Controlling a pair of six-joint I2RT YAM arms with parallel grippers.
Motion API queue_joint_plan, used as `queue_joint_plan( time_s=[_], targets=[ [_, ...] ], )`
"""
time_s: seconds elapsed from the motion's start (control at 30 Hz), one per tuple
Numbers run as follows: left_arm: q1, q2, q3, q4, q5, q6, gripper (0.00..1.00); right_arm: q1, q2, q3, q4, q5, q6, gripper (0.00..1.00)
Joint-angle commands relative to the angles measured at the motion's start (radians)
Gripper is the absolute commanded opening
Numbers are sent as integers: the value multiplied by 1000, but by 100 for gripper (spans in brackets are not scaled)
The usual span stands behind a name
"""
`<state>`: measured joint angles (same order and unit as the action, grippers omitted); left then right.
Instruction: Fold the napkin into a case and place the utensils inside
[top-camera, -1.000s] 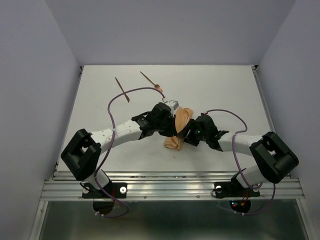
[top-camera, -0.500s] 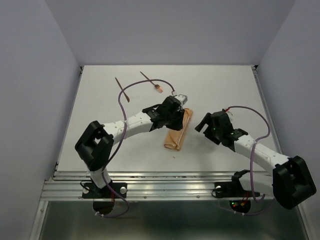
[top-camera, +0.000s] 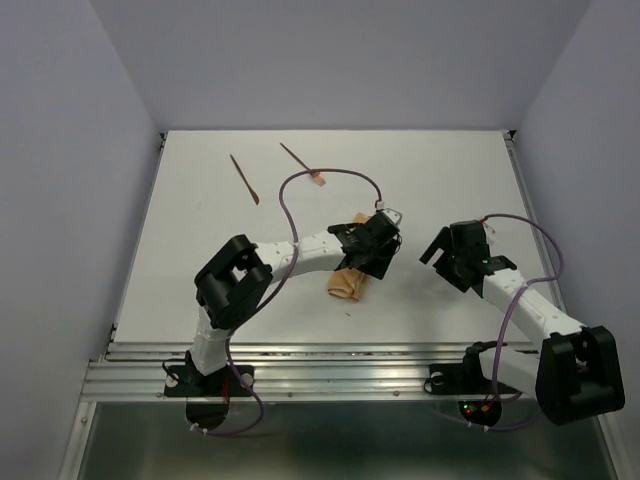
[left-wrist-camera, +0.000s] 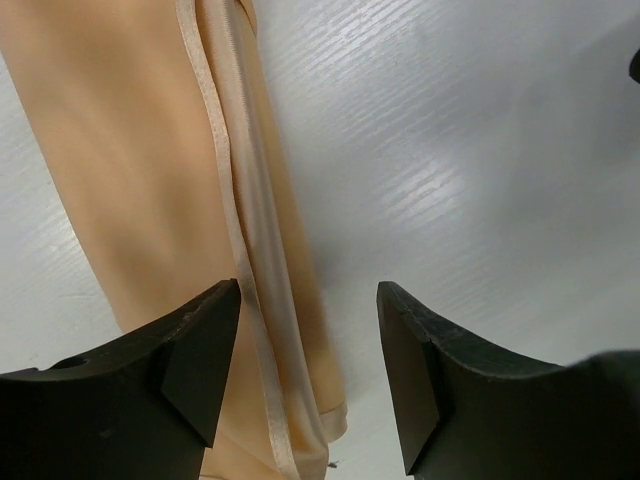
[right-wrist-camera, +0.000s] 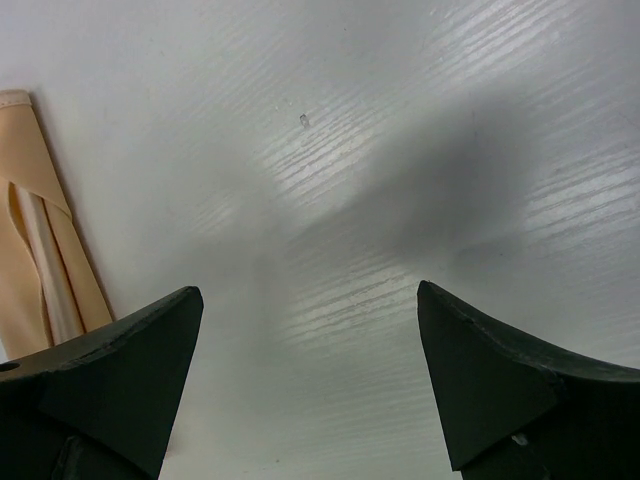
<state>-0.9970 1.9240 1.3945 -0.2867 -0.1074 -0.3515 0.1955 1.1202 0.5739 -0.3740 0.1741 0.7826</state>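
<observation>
— Where is the case (top-camera: 347, 285)?
— Flat on the table (top-camera: 450, 170), a narrow tan oblong lying at a slant; from above only its near end and a scrap of its far end show; the left arm (top-camera: 300, 255) reaches across and covers its middle.
— And the left gripper (left-wrist-camera: 308, 370)?
— Right over the case, close above it; its jaws stand apart and grip nothing; in its own wrist view the case's hemmed right edge runs down between the fingers (left-wrist-camera: 190, 360), with bare table just beside it.
— The right gripper (right-wrist-camera: 310, 385)?
— Right of the case and apart from it; spread wide, with only bare table between its jaws; the case's end shows at the left edge of its view, layers visible.
— The utensils (top-camera: 300, 163)?
— Both outside the case, well beyond its far end and to the left; the forked one (top-camera: 302, 165) is nearer the case, its head turned toward it; the plain one (top-camera: 244, 178) lies further left; the two do not touch.
— Anything between them and the case?
— A purple cable (top-camera: 345, 175) arches from the left arm over that stretch of table; it passes right by the forked head; whether it touches it, I cannot tell.
</observation>
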Motion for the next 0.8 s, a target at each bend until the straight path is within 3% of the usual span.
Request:
queue_joint_plan(
  time_s=[0.0, 0.33, 0.6, 0.77],
  targets=[
    [-34, 47, 93, -63, -133, 29, 69, -8, 7, 9, -11, -24, -28, 93],
    [-63, 153, 176, -108, -210, 51, 62, -8, -22, -3, -11, -28, -34, 94],
    [-69, 199, 208, -129, -262, 74, 50, -8, -19, 11, -11, -27, -46, 94],
    [-69, 219, 209, -131, -279, 83, 36, -8, -17, 11, -11, -31, -45, 94]
  ],
)
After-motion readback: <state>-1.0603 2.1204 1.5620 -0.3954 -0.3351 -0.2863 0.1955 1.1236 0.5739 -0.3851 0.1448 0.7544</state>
